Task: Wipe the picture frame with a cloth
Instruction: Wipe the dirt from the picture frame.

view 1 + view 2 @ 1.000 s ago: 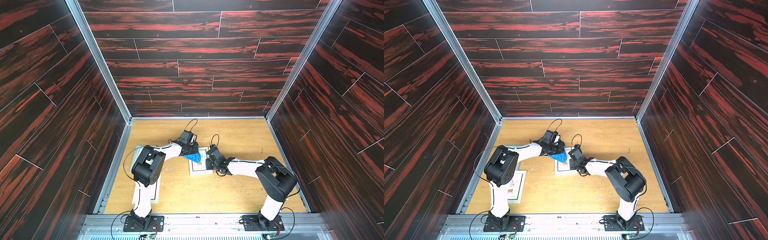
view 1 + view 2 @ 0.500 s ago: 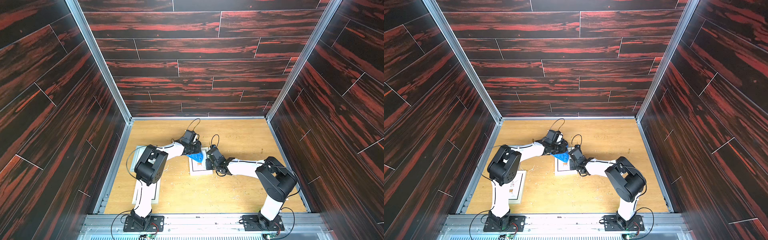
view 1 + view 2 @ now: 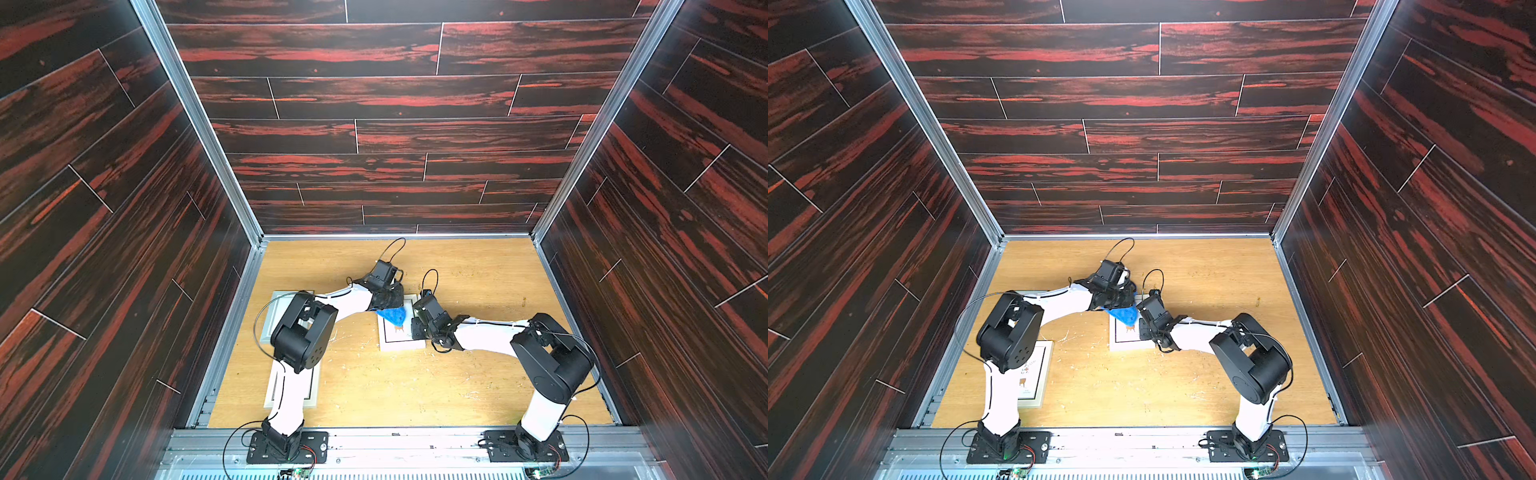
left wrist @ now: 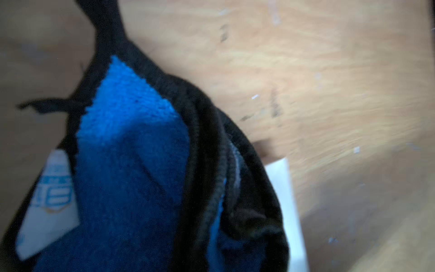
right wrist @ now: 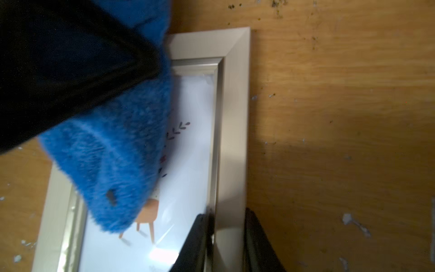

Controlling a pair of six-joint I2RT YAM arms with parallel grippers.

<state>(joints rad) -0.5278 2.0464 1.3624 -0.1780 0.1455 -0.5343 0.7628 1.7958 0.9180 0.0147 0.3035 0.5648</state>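
- Two arms meet: the left gripper (image 3: 387, 302) is clamped on the fluffy bright blue black-edged cloth (image 3: 392, 316), which lies beneath it on the frame.
- The right gripper (image 5: 229, 245) pinches the pale rectangular picture frame (image 5: 235, 117) by its rail.

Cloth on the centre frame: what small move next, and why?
Probably sweep the cloth toward the near end of the picture frame: the left gripper holds it bunched on the far glass, the near glass lies uncovered, and the right gripper clamps the side rail.
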